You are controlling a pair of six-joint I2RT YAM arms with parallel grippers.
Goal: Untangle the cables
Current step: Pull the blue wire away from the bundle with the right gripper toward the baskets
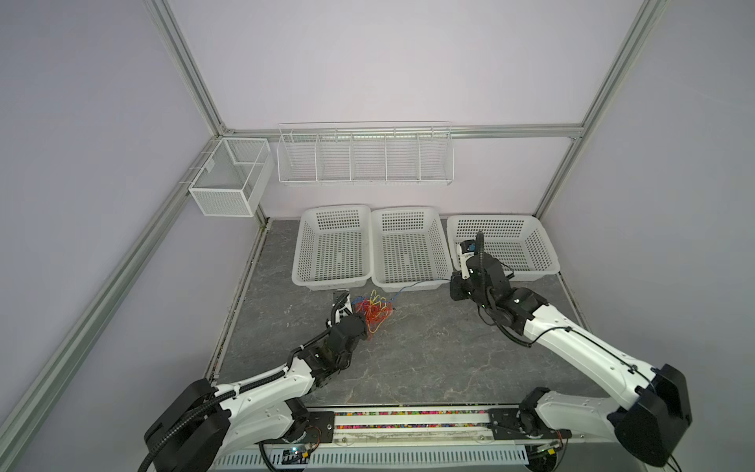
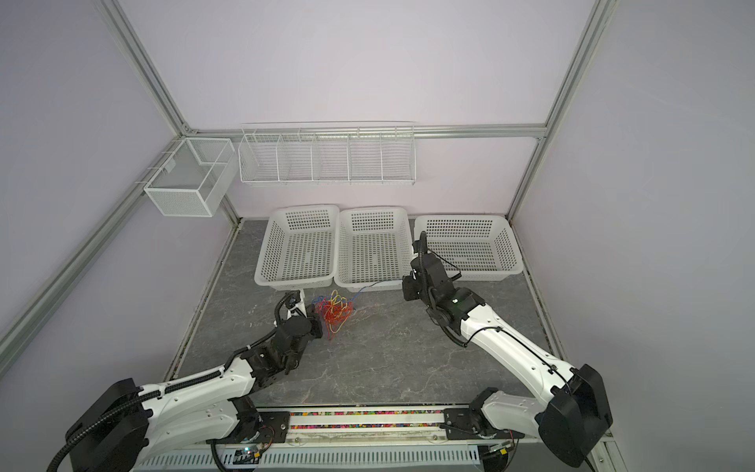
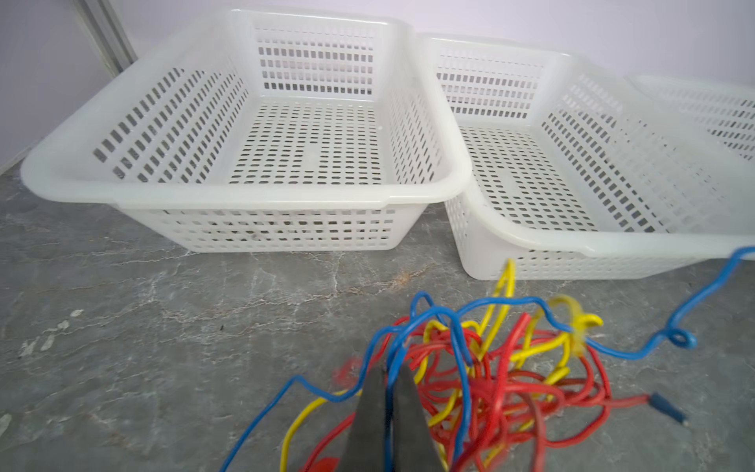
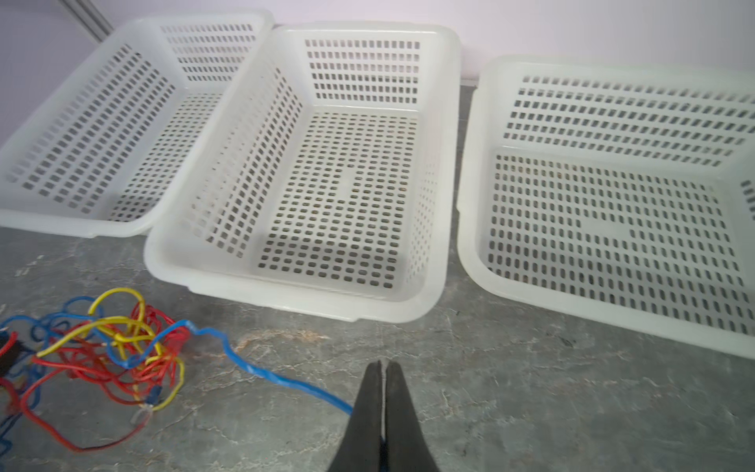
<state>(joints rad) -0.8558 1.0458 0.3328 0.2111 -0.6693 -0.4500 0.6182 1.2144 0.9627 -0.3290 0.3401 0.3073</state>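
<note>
**Left arm** [image 1: 261,388]: enters at lower left of both top views; forearm angled up and right toward frame centre, wrist pitched down.
**Left gripper** [image 3: 386,367]: dark fingers [image 3: 367,412] pressed together at bottom centre of the wrist view, with a blue strand [image 3: 412,327] caught in the seam between them.
**Right arm** [image 1: 572,341]: enters at lower right; forearm reaching up and left, wrist raised.
**Right gripper** [image 4: 382,363]: fingers [image 4: 363,412] pressed together at bottom centre, with a blue cable [image 4: 286,382] running in between them.
</note>
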